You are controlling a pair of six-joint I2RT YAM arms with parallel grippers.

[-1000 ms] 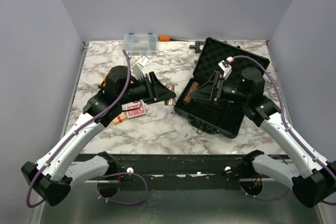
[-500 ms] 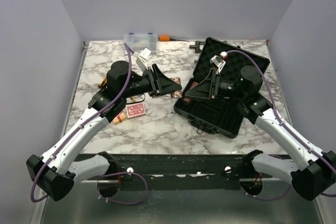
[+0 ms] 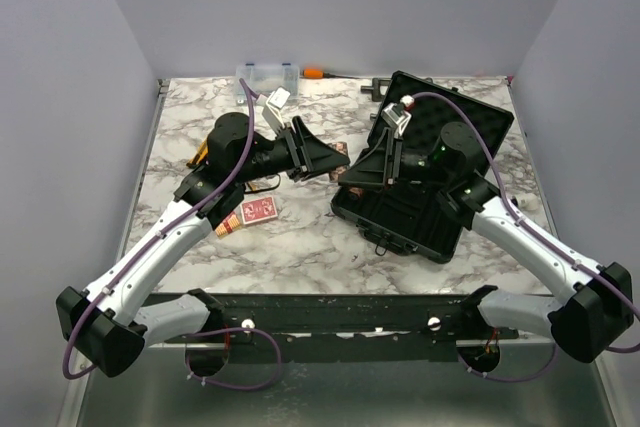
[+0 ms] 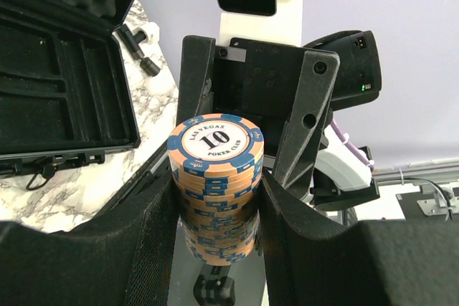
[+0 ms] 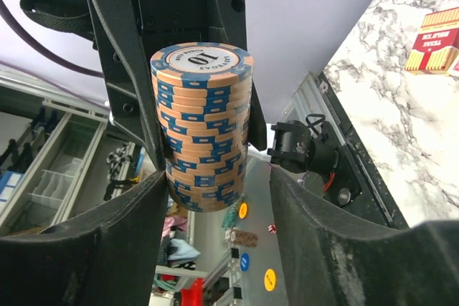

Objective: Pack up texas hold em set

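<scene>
Marble table lies below. Your left gripper clamps the chip roll in the air beside the open case. Its long axis runs across the right gripper, whose fingers stand apart around it.

I see the black case lying open at the desk's 3 o'clock side, its foam-lined lid tilted back toward 12. A chip roll, peach with blue edge marks and a top chip reading 10, sits clamped in my left pincer, off the desk at the case's 9 o'clock edge. A red card deck and a striped box lie flat toward 8 o'clock.
</scene>
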